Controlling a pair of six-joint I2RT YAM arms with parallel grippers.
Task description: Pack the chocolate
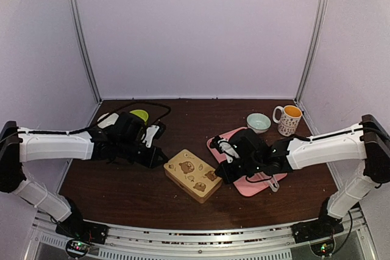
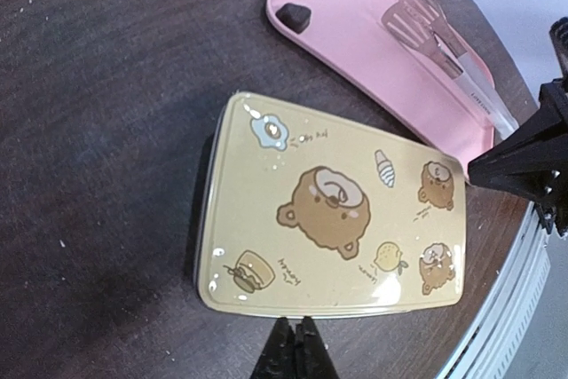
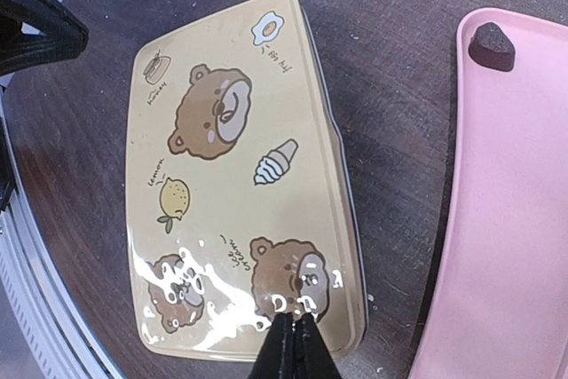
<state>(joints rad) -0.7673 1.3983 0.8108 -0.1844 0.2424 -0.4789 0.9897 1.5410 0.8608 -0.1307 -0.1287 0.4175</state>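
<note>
The tan tin [image 1: 193, 175], its lid printed with bears, lies shut on the dark table between the two arms. One dark lump of chocolate [image 2: 292, 14] sits on the corner of the pink tray [image 2: 373, 51]; the right wrist view shows that chocolate [image 3: 491, 46] too. My left gripper [image 2: 295, 321] is shut and empty, its tips just off the tin's [image 2: 328, 210] left end. My right gripper [image 3: 293, 319] is also shut and empty, its tips over the right end of the lid [image 3: 231, 166]. From above, the right arm hides the chocolate.
A pair of clear tongs lies on the tray. Behind the tray [image 1: 255, 188] stand a pale bowl [image 1: 258, 122] and a mug [image 1: 287, 119] with orange inside. A green object [image 1: 140, 114] lies behind the left arm. The table's metal front edge [image 2: 515, 308] is close to the tin.
</note>
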